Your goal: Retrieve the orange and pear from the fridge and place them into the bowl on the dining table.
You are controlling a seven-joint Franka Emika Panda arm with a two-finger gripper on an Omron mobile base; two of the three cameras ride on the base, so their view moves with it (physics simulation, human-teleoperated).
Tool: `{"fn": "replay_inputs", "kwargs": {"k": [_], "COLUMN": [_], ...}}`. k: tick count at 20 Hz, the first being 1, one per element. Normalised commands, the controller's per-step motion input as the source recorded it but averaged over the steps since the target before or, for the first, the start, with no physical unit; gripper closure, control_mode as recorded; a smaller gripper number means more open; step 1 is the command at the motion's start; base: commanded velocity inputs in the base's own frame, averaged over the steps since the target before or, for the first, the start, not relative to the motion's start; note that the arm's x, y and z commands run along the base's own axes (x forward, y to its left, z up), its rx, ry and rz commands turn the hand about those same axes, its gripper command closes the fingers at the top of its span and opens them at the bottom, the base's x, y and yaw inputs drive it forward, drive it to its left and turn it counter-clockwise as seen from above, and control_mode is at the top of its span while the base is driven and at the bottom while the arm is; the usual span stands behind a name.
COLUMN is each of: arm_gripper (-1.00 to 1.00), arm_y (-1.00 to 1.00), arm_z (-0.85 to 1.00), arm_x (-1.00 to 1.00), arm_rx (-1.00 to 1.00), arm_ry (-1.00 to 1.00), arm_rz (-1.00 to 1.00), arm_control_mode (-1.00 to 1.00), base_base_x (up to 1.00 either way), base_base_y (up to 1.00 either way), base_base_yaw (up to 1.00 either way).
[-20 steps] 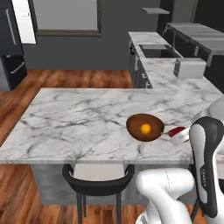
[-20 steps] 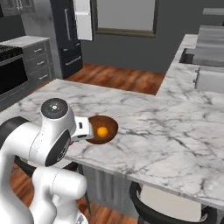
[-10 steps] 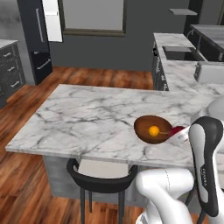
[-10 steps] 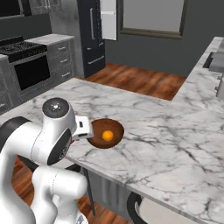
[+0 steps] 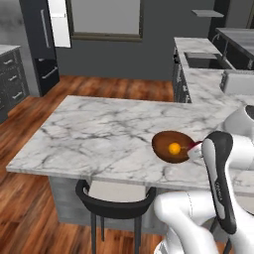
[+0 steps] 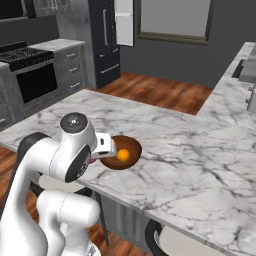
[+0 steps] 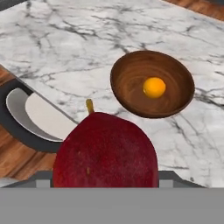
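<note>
**Hand carrying a pear beside the bowl**

The hand (image 7: 105, 186) is closed on a dark red pear (image 7: 105, 153), held over the near edge of the marble table (image 5: 99, 134). Just beyond it, the wooden bowl (image 7: 131, 78) sits on the table with the orange (image 7: 154, 87) inside. A stool (image 5: 114, 198) stands below; the fridge (image 6: 106, 40) is well apart.

One orange (image 7: 154, 87), one bowl (image 7: 131, 78), one dark-red pear (image 7: 105, 153), one dining table (image 5: 94, 129), two stools (image 5: 115, 203).
</note>
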Motion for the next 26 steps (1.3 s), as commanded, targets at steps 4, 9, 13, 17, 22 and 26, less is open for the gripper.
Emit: {"fn": "replay_inputs", "kwargs": {"k": [4,9,13,17,22,26], "arm_gripper": [1.0,1.0,1.0,1.0,1.0,1.0], "arm_y": [0.0,0.0,-0.05,-0.13,-0.18,-0.16], "arm_z": [-0.29,-0.07,0.0,-0.01,-0.19,-0.24], "arm_x": [0.33,0.64,0.85,0.84,0.71,0.7], "arm_rx": [-0.07,-0.03,0.0,0.0,0.02,0.03], "arm_ry": [-0.05,-0.05,0.0,0.09,0.14,0.14], "arm_rz": [-0.23,-0.24,-0.15,-0.06,0.0,0.0], "arm_control_mode": [-1.0,-1.0,-1.0,-1.0,-1.0,-1.0], "base_base_x": [0.0,0.0,0.0,0.0,0.0,0.0], "base_base_y": [0.0,0.0,0.0,0.0,0.0,0.0], "base_base_yaw": [0.0,0.0,0.0,0.0,0.0,0.0]}}
